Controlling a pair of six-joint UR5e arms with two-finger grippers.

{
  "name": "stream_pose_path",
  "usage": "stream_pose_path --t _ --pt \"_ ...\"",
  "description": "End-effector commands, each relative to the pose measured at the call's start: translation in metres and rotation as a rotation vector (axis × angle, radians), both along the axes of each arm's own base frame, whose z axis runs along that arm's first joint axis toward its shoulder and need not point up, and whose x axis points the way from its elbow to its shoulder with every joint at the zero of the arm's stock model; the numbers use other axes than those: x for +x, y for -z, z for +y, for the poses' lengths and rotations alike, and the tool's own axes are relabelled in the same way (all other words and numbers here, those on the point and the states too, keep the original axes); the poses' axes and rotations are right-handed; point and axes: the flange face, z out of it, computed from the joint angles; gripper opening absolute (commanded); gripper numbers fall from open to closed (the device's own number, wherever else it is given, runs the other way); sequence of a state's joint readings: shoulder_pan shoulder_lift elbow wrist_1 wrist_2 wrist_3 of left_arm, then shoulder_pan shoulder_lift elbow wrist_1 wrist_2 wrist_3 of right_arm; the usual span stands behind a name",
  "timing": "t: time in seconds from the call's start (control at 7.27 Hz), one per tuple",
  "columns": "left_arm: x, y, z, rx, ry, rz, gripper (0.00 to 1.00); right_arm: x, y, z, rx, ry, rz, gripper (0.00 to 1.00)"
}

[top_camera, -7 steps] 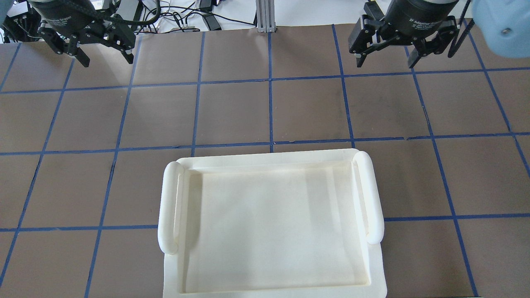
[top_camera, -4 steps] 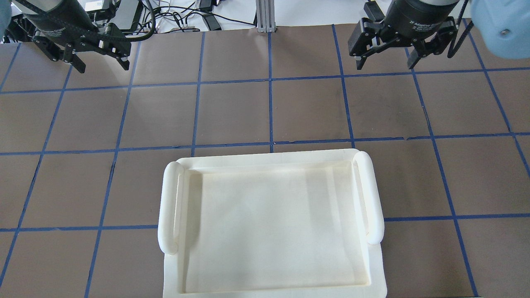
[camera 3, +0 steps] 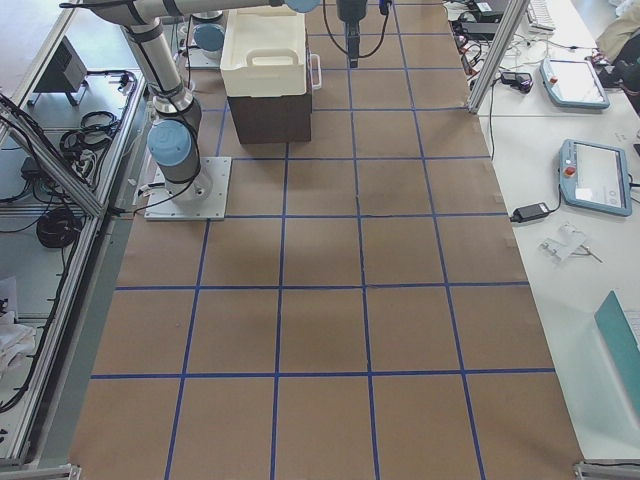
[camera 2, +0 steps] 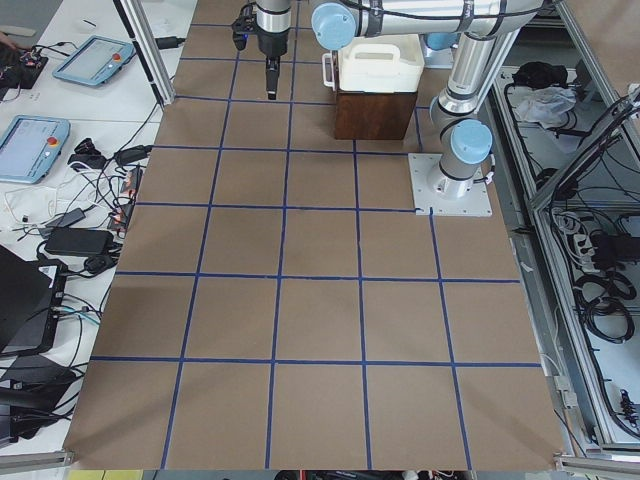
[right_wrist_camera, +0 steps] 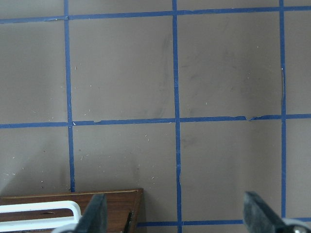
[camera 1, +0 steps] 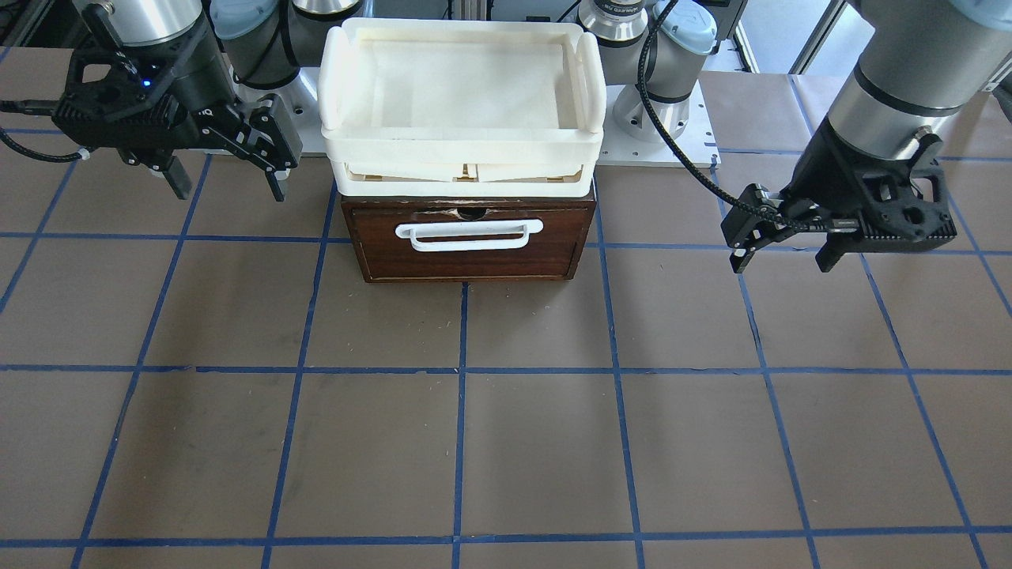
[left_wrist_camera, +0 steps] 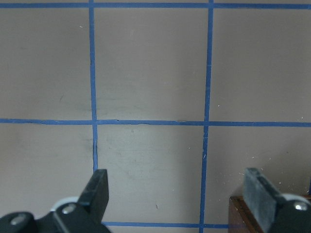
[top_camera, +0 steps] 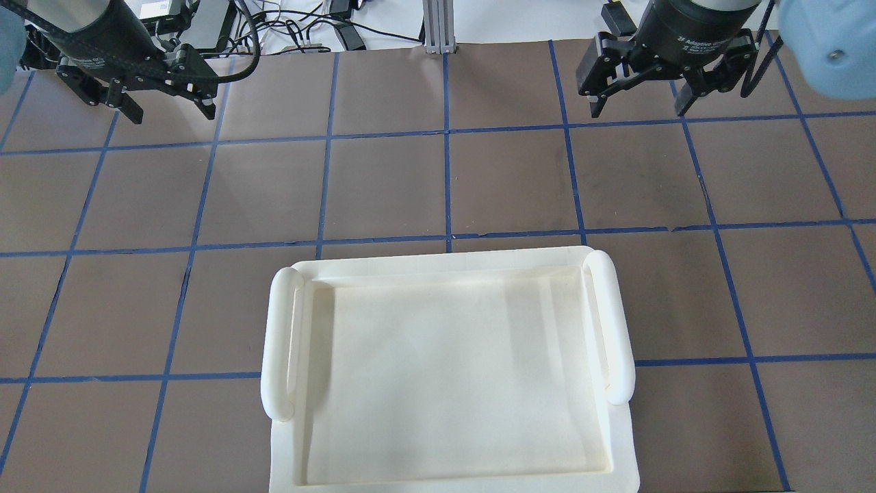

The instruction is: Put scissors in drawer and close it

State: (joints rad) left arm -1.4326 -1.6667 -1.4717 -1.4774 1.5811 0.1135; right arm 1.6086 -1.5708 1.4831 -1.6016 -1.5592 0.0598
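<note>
The scissors show in no view. The dark brown drawer [camera 1: 466,257] with its white bar handle [camera 1: 469,235] stands at the robot's side of the table, its front flush with the case. My left gripper [camera 1: 781,265] hovers open and empty beside it, also seen from overhead [top_camera: 171,115]. My right gripper [camera 1: 229,192] hangs open and empty on the drawer's other side [top_camera: 638,109]. The left wrist view shows a drawer corner [left_wrist_camera: 243,213] by one finger. The right wrist view shows the drawer front [right_wrist_camera: 114,204] and handle [right_wrist_camera: 39,209].
Cream-white plastic trays [camera 1: 462,142] are stacked on top of the drawer's case and hide it from overhead [top_camera: 280,342]. Brown matting with blue tape lines [camera 1: 458,411] covers the table. Cables and tablets lie on side benches [camera 2: 60,150].
The left gripper has shifted slightly sideways and looks about the same size overhead. The right gripper has barely moved. Both stay open.
</note>
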Motion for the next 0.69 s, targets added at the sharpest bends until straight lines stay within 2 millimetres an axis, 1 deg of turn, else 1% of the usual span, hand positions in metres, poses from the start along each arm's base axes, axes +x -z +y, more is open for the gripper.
stream_pose_path --t 0.0,0.55 --pt "-0.0042 0.0065 -0.0026 0.011 0.007 -0.003 1.00 -0.0002 0.0017 0.0019 0.020 0.000 0.005 1.00" --pt "-0.0113 0.0023 0.0020 0.004 0.006 0.003 1.00 -0.0002 0.0025 0.0013 0.022 0.000 0.005 1.00"
